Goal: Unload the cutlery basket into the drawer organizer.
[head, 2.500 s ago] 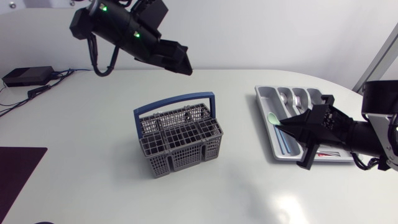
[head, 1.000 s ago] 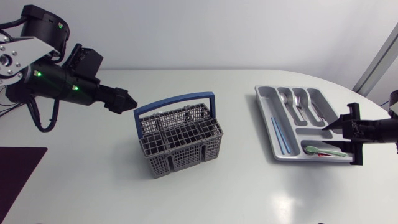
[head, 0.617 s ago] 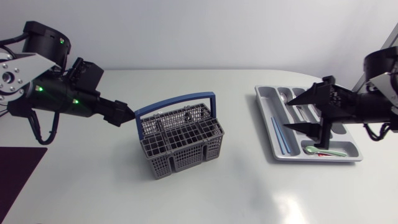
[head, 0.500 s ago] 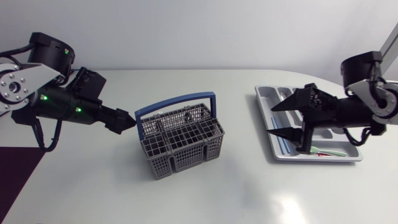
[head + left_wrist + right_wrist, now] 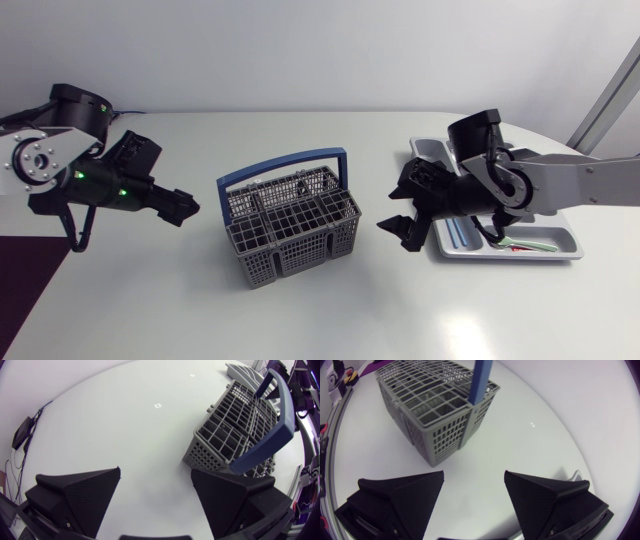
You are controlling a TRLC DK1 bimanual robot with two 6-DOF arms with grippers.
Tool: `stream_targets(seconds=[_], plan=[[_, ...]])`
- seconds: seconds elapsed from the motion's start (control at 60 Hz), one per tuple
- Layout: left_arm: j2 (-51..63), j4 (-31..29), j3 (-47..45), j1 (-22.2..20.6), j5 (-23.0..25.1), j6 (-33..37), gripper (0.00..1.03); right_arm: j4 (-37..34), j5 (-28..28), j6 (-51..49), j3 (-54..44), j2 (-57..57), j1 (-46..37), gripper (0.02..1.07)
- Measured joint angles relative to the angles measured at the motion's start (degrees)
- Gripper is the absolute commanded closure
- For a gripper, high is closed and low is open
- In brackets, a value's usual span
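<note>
Head view: the cutlery basket (image 5: 288,215) stands on the desk (image 5: 400,310) between the left hand (image 5: 187,212) and right hand (image 5: 398,222), both spread wide and empty. No cutlery shows inside it. The drawer organizer (image 5: 520,257) holds several pieces. Judged: unloading is complete or nearly so.

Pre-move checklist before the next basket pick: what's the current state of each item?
1. Right end effector open, empty: ok.
2. Left end effector open, empty: ok.
3. Basket upright, handle raised: ok.
4. Table between right end effector and basket free: ok.
5. Basket contents left to pick: none in sight.
6. Organizer flat on table: ok.
</note>
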Motion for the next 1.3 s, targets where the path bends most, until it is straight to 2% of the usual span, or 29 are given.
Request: stream_targets(seconds=[0.417, 1.0, 1.3], plan=[[9.6, 5.2, 0.0, -5.0, -2.3, 0.6, 0.06, 3.0, 4.7, 9.6, 5.5, 4.0, 5.0, 0.2], [21.4, 5.3, 15.8, -8.0, -5.5, 0.6, 0.06, -0.2, 10.5, 12.1, 5.5, 2.9, 8.8, 0.2], [24.3, 6.0, 18.2, -8.3, -6.7, 0.6, 0.06, -1.2, 12.8, 12.5, 10.4, 7.1, 8.7, 0.2]])
